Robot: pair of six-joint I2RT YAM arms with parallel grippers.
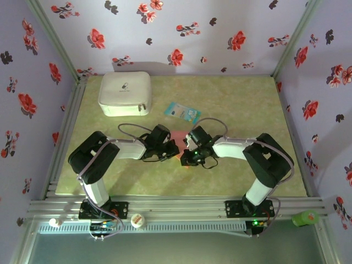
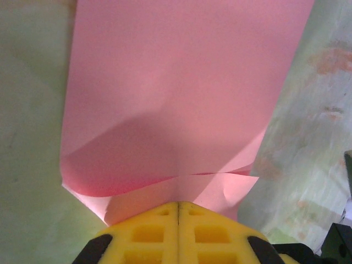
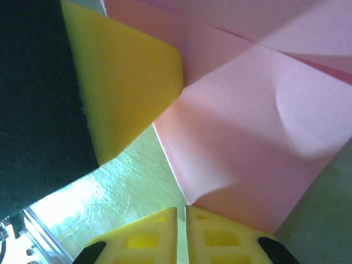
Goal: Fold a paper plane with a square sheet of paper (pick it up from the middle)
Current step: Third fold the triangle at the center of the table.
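Pinching the sheet (image 2: 181,99) between the left gripper's (image 2: 178,204) fingers.

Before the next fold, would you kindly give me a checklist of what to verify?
1. Hold of left gripper on paper: ok, shut on its edge.
2. Hold of right gripper: cannot tell; jaws nearly together at a paper corner.
3. Smoothness of paper: not ok; it bows and dimples.
4. Clearance from case and packet: ok, both lie farther back on the table.
5. Plane shape: cannot tell; creases show, not the whole outline.
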